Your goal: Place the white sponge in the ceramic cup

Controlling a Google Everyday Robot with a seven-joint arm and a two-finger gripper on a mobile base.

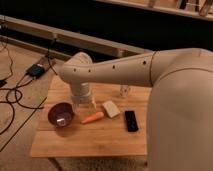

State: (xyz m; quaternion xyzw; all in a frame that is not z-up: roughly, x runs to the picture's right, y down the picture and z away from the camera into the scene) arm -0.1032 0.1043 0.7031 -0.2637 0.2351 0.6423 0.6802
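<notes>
The white sponge (111,108) lies flat on the wooden table (90,140), just right of its middle, with nothing holding it. My arm reaches in from the right and bends down at the table's back left. My gripper (85,103) hangs there well above the tabletop, left of the sponge and apart from it. The ceramic cup does not show; the arm's wrist covers the spot behind the gripper.
A purple bowl (61,114) stands front left of the gripper. An orange carrot (92,118) lies between bowl and sponge. A black remote-like bar (131,121) lies to the right. A small pale shaker (124,91) stands at the back. Cables (15,95) run over the floor on the left.
</notes>
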